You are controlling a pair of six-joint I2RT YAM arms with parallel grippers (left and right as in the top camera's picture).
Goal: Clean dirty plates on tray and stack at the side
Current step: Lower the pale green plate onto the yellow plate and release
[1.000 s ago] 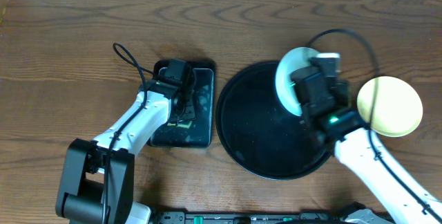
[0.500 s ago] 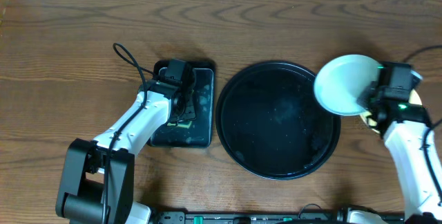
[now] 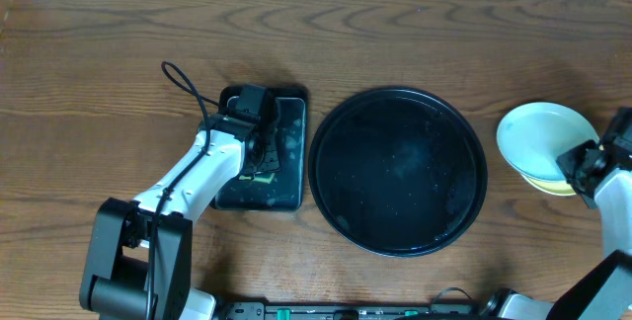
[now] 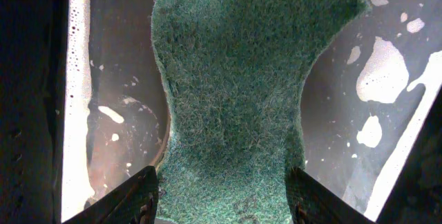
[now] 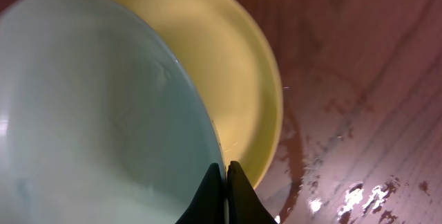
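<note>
At the right edge of the table [image 3: 99, 53], our right gripper [image 5: 223, 182] has its jaws pinched together on the near rim of the pale mint plate [image 3: 541, 134]. It holds the plate low and slightly tilted over the pale yellow plate [image 3: 554, 185], which lies flat on the wood. The mint plate looks clean in the right wrist view. We judge it is gripped by the rim so that it can slide onto the yellow one and start the stack.

The round black tray [image 3: 397, 170] sits in the middle, close beside the two plates, and carries no plate now. We can see only these two plates, so we cannot say where a third one is.

To the left, just beside the round tray, our left gripper [image 4: 224, 196] reaches down into the small rectangular tray [image 3: 288, 177]. Its jaws press against both sides of the green sponge [image 4: 235, 92], which lies in a wet, foamy film. We take it that the sponge is parked there to stay soaked and ready.

The next move calls for a gentle release, so the mint plate settles centred and does not skid.
</note>
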